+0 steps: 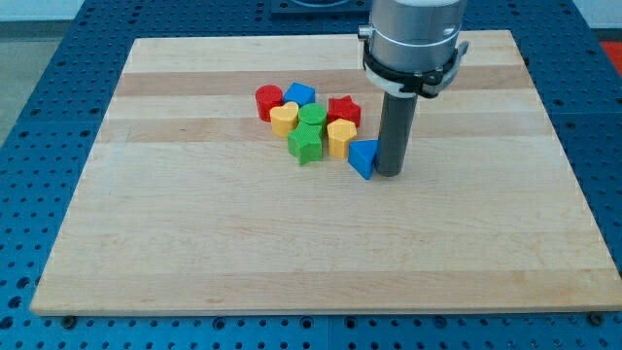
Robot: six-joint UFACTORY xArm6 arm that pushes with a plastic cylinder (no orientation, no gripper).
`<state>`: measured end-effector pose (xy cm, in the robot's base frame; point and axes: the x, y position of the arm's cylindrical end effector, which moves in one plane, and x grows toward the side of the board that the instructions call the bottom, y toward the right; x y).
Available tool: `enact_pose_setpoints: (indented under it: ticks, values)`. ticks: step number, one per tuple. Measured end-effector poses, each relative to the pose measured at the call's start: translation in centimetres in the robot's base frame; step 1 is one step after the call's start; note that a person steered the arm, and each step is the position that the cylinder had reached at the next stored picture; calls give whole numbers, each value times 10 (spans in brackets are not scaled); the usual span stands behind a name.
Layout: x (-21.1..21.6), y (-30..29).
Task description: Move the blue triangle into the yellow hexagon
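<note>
Blue triangle (363,158) touches my tip (389,172), its right edge hidden.

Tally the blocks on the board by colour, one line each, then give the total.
Red: 2, a block and a star
Blue: 2, a block and the triangle
Yellow: 2, a heart and the hexagon
Green: 2, and
Total: 8

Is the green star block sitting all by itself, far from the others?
No, the green star sits packed in the cluster, right beside the yellow hexagon and other blocks.
</note>
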<state>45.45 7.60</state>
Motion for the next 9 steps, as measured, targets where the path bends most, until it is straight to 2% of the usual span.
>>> enact_pose_setpoints:
  ticks: [1,5,7,9]
  values:
    - [-15,-2]
    - [-21,-6]
    - [-49,-21]
    - [-63,10]
